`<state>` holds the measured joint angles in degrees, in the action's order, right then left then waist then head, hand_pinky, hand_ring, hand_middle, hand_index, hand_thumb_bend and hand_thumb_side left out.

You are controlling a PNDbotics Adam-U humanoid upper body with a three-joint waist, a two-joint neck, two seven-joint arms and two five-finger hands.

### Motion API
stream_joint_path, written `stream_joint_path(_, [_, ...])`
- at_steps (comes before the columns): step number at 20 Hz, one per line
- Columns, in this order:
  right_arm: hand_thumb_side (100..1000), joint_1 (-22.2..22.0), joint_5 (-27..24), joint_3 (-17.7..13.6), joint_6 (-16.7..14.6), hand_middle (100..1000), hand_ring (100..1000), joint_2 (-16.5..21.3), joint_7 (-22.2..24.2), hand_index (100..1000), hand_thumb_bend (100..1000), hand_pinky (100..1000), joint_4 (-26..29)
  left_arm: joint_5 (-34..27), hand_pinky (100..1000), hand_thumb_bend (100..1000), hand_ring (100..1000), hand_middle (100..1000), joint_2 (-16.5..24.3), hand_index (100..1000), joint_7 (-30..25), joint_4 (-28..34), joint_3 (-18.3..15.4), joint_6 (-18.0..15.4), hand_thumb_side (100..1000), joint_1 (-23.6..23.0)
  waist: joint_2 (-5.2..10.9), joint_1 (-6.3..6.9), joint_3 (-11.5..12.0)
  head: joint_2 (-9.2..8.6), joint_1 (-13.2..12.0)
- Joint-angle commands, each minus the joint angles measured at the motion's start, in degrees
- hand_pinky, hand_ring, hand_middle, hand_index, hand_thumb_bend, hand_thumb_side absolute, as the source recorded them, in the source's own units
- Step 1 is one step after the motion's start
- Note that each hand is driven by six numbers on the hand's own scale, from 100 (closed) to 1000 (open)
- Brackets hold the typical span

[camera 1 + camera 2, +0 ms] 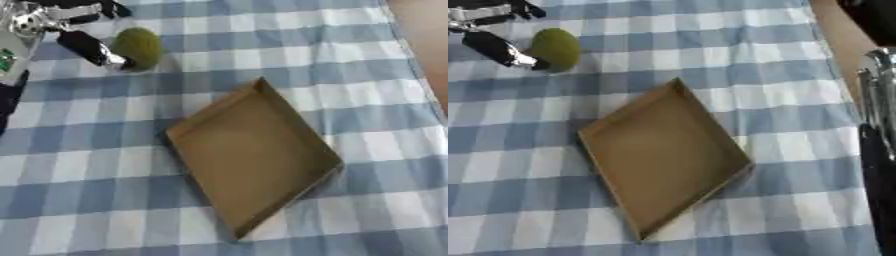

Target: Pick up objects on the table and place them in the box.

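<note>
The counter (367, 60) is covered with a cloth of blue and white squares. In the middle of it lies a flat brown cardboard box (328, 155), turned so that its corners point up and down in the picture; it has low walls and nothing is inside. Far from the box, near the upper left corner, there is a round green object (138, 46), something like a small fruit, and it rests on the cloth. The left hand (87, 46) of the robot comes in from the upper left corner, black with silver parts. One of its fingers (112, 59) reaches down and to the right and touches the left side of the green object, or lies just beside it; the picture does not make this clear. The other fingers are higher, at the top edge, so the green object stands between them and the lower one. Whether the fingers are closed on the object or only near it cannot be told. The right hand, black and silver, is seen at the right edge of the right eye view, well apart from the box.
</note>
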<state>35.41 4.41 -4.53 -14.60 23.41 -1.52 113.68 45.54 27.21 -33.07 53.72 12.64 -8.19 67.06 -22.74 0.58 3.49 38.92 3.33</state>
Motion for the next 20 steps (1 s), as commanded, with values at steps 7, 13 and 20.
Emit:
stream_joint_path(7, [470, 1.28, -0.51, -0.07, -0.10, 599, 918, 0.72, 0.30, 829, 100, 888, 0.91, 2.73, 894, 365, 914, 875, 0.33, 948, 3.07, -2.23, -1.38, 2.10, 334, 0.82, 0.71, 0.01, -0.76, -1.42, -0.84])
stream_joint_path(13, [470, 1.37, -0.67, -0.11, -0.10, 599, 920, 0.53, 0.29, 829, 100, 889, 0.91, 3.78, 873, 347, 896, 868, -0.03, 943, 2.95, -3.57, -1.75, 2.05, 312, 0.66, 0.43, 0.14, -1.18, -1.76, -1.26])
stream_joint_path(20, [470, 1.40, -0.84, -0.18, -0.06, 597, 923, 0.25, 0.26, 829, 100, 890, 0.91, 5.01, 827, 255, 821, 785, -0.47, 895, 5.37, -4.28, -2.07, 2.48, 225, 0.28, 0.14, 0.29, -1.77, -1.92, -1.77])
